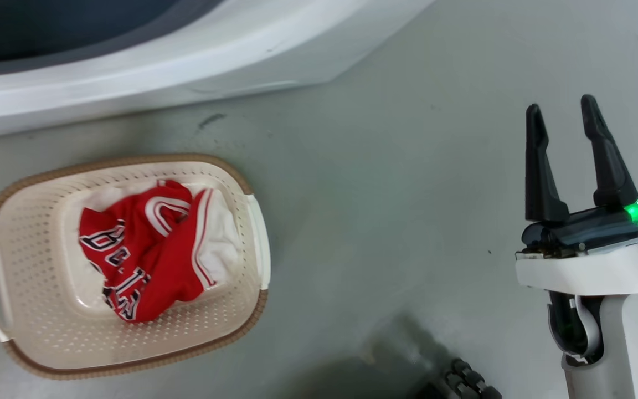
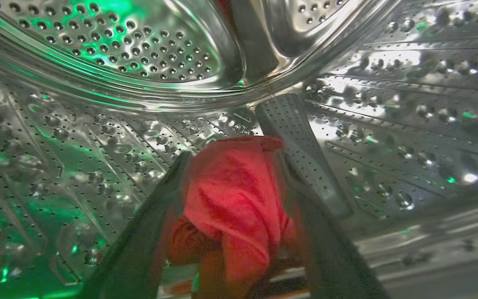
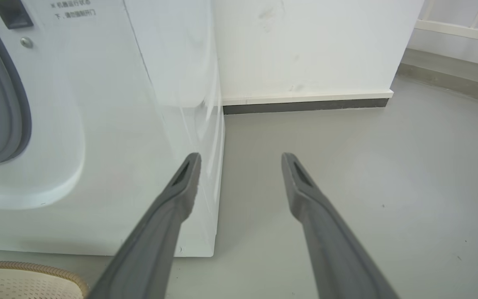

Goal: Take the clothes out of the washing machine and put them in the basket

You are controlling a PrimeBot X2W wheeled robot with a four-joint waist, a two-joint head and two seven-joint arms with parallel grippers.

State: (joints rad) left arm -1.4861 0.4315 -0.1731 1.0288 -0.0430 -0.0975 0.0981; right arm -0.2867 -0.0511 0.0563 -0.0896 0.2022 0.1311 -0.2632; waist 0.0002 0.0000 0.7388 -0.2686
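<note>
One red garment is between the open jaws of the left pincer inside the drum; the right pincer is being held spread over the floor.

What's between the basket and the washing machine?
Head view: only grey floor with a dark scuff between the basket and the washing machine.

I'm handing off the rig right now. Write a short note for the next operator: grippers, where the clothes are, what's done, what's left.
Grippers: left gripper is inside the drum, open around a red garment. The right gripper is open and empty over the floor near the machine.
Basket: on the floor by the machine, with the jersey in it.
Done: jersey in the basket.
Left: grip the red garment and pull it out, drop it in the basket, then check the drum.
</note>
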